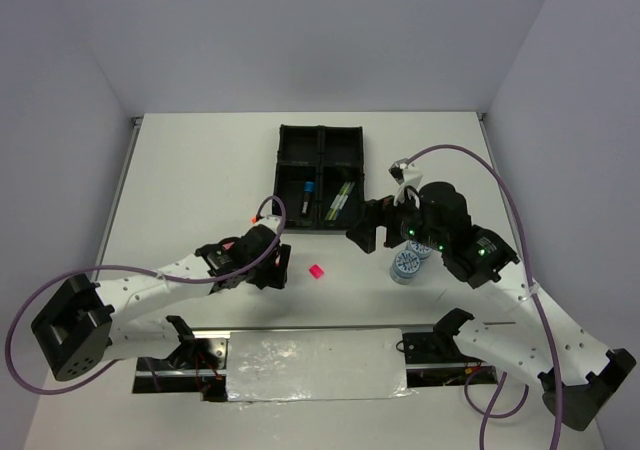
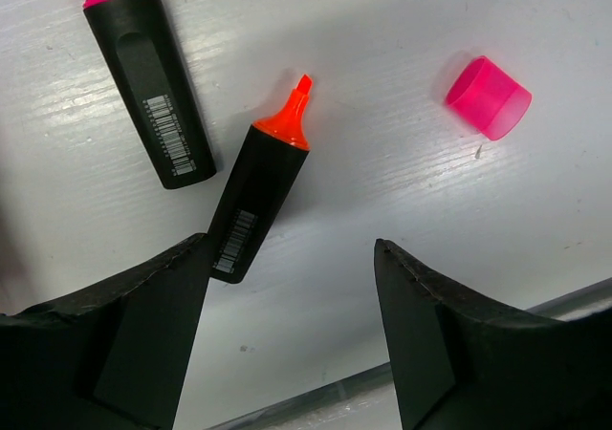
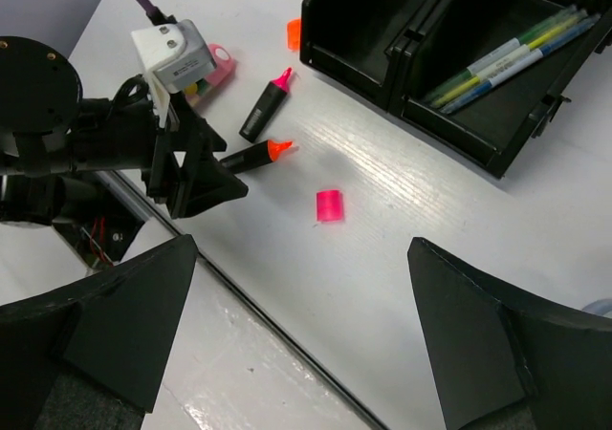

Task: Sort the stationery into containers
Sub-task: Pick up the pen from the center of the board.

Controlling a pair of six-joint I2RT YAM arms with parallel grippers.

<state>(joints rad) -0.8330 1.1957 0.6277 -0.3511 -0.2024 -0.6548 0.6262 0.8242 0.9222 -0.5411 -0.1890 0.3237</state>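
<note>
1. Stationery on the streaked white table (image 2: 402, 191): two black plastic highlighters with barcode labels lie ahead of the left gripper (image 2: 290, 258).
2. The orange-tipped highlighter (image 2: 263, 196) is uncapped, with its chisel nib pointing away and its tail just beside the left finger. The pink-tipped highlighter (image 2: 148, 81) lies further ahead and to the left.
3. There are two loose caps. A translucent pink cylindrical cap (image 2: 488, 97) lies ahead and to the right of that gripper, and an orange cap (image 3: 294, 33) lies beyond it near the tray.
4. Two blue-and-white rolls (image 1: 404, 266) stand close together beside the right arm's wrist.
5. One black plastic tray (image 3: 397, 62) with four square compartments sits ahead of the right gripper (image 3: 301, 248). One compartment holds a few thin pens (image 3: 507, 57), yellow-green and white, and their exact count is unclear.
6. The left gripper's jaws stand apart and hold nothing.
7. The right gripper's jaws are spread wide above the table and hold nothing.
</note>
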